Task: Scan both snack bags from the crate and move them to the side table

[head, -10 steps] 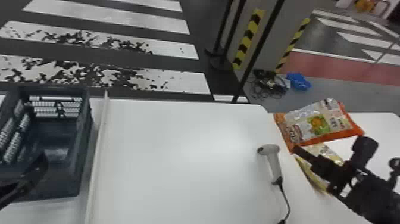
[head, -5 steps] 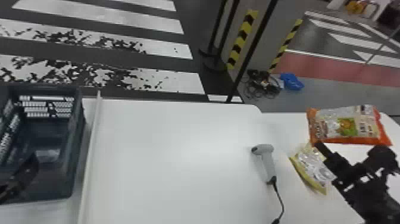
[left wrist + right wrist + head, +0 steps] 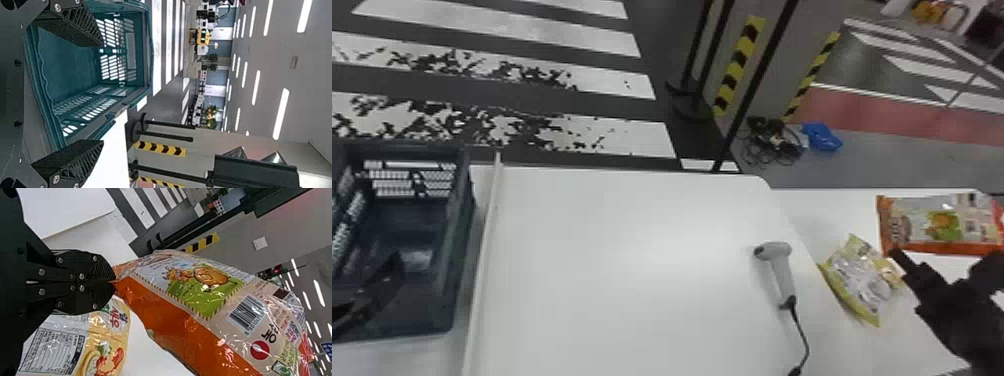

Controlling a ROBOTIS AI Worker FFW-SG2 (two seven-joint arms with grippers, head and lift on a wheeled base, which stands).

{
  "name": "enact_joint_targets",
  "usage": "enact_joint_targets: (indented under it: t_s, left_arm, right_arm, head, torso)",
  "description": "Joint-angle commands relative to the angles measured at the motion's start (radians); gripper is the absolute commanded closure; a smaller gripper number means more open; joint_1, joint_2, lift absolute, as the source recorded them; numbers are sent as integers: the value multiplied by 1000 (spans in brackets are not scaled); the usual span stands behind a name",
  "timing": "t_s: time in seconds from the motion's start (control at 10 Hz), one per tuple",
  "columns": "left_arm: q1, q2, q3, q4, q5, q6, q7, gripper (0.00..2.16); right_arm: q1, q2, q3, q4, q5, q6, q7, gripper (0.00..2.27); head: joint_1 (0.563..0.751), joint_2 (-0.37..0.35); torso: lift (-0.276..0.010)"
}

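- Taking the middle of the head view as your dial's center, your orange snack bag (image 3: pixel 939 220) is at 3 o'clock, over the white side table (image 3: pixel 827 212). Its film is glossy and crinkled, bulging below a gathered corner, with a barcode (image 3: pixel 247 312) on one face.
- Your right gripper (image 3: pixel 894 252), between 3 and 4 o'clock, pinches that corner between its flat black fingers, pressed together in the right wrist view.
- The bag's far end is cut off by the head view's edge; its underside is hidden, so it may hang or touch the table, you can't be sure.
- Your yellow snack bag (image 3: pixel 862 280) lies on the side table at 4 o'clock, a soft, shiny pouch with puckered film, near the orange one. In the right wrist view, the gripper hides part of it.
- Your scanner (image 3: pixel 782 275), smooth gray plastic with a rounded head, lies on the main table (image 3: pixel 632 270) at 4 o'clock, closer in; its thin dark cable (image 3: pixel 802 335) runs out of the frame.
- Your crate (image 3: pixel 462 240) sits at 9 o'clock, rigid plastic with slotted walls, partly cut off, beside a narrow pale bar (image 3: pixel 487 240).
- Your left gripper (image 3: pixel 382 285), between 8 and 9 o'clock at the crate, has its ridged fingers spread wide around nothing but air.
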Motion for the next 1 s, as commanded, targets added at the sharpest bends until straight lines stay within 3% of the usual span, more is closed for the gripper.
enact_joint_targets:
  t_s: [0.0, 0.1, 0.2, 0.5, 0.6, 0.9]
  left_arm:
    - [-6, 2, -4, 0, 1, 0, 0, 124]
    - [-6, 2, -4, 0, 2, 0, 0, 124]
    - [-6, 5, -4, -1, 2, 0, 0, 124]
    - [-1, 11, -3, -12, 4, 0, 0, 124]
    - [1, 10, -3, -18, 4, -3, 0, 124]
    - [7, 3, -4, -49, 4, 0, 6, 124]
  right_arm:
    - [-5, -8, 8, 17, 0, 15, -3, 1288]
    - [-5, -10, 23, 17, 5, 15, -3, 107]
    - [-7, -11, 31, 17, 3, 24, -3, -2]
    - [28, 13, 32, -51, -3, 30, -1, 56]
    - [81, 58, 31, -157, -5, 46, -1, 60]
    - [232, 240, 70, -569, 78, 18, -26, 60]
  head:
    - [695, -350]
    - [695, -350]
    - [695, -350]
    - [695, -350]
    - [695, -350]
    - [695, -350]
  torso:
    - [-99]
    - [-99]
    - [-99]
    - [-99]
    - [-99]
    - [-99]
